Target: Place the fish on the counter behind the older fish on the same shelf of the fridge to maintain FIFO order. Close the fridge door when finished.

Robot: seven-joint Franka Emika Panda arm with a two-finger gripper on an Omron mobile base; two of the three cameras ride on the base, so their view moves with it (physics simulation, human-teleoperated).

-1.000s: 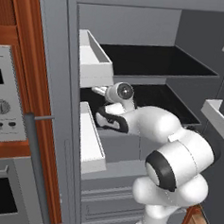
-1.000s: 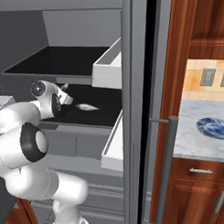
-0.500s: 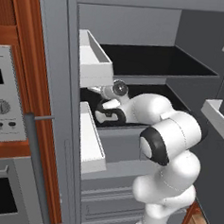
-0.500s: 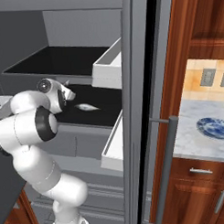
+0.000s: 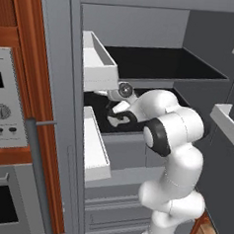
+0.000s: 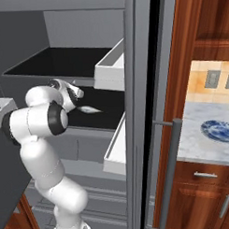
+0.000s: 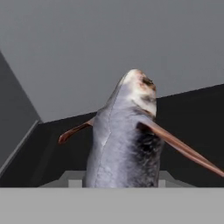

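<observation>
The dark grey-brown fish (image 7: 127, 140) looms close in the hand view with its head up, and it hides the finger tips. My gripper (image 5: 115, 115) is shut on the fish, deep inside the open fridge (image 5: 58, 60), just above the second black shelf (image 5: 138, 129). The older fish (image 6: 89, 109), pale and silvery, lies on that same shelf (image 6: 109, 100), a little right of my hand in the right base view. Behind the held fish is the grey back wall. The marbled counter (image 6: 197, 141) lies to the right of the fridge.
White door bins (image 5: 98, 63) (image 5: 96, 149) jut out on the left door close to my hand, and more bins (image 5: 227, 122) hang on the right door. A blue patterned plate (image 6: 219, 130) sits on the counter. An upper black shelf (image 5: 162, 63) hangs over my hand.
My elbow has swung up and in toward the fridge, and the hand has pushed a little deeper over the second shelf with the fish. The pale fish has stayed put.
</observation>
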